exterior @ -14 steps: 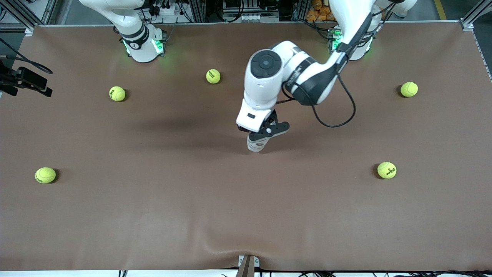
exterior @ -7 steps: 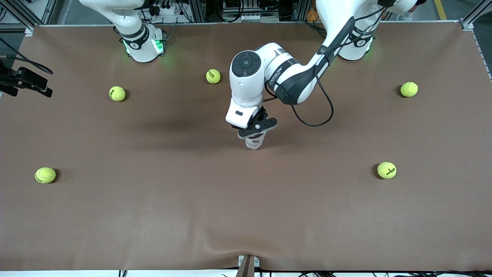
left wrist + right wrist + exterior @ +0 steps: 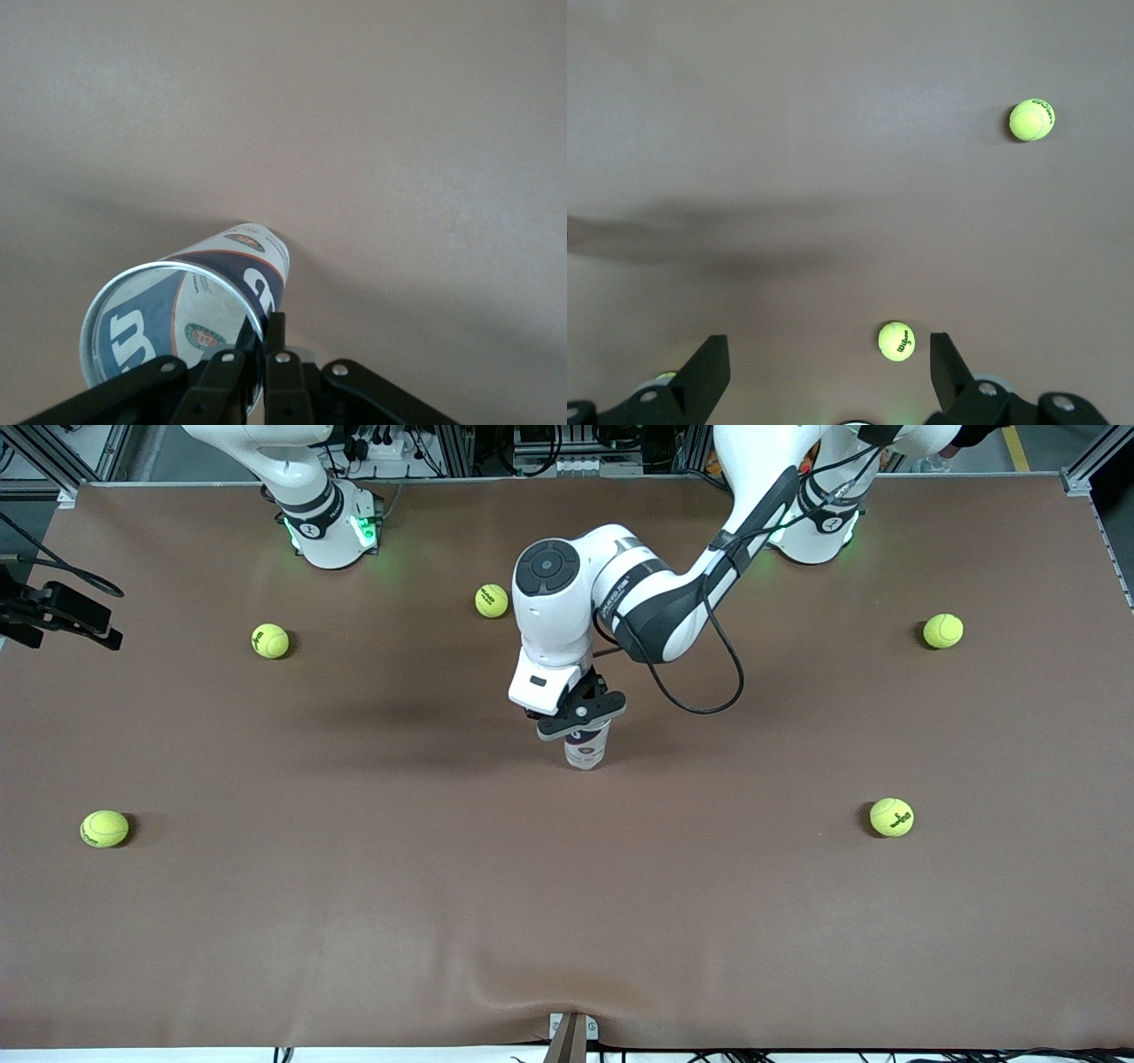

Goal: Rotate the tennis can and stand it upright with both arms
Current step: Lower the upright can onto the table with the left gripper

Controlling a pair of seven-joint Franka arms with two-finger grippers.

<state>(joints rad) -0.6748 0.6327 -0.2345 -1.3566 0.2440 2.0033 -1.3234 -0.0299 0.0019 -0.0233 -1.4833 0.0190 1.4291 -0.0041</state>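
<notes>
Presently: tennis can (image 3: 586, 749) stands near upright at mid-table, long axis vertical, directly beneath the left gripper (image 3: 580, 716), which is clenched on its silver rim. Right gripper (image 3: 826, 372), fingers spread, empty, waits well apart above the tennis balls (image 3: 897, 341).

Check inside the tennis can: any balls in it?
None visible: the tennis can, gripped at its rim by the left hand, shows only its label through the clear wall. Its bottom is covered from view.
</notes>
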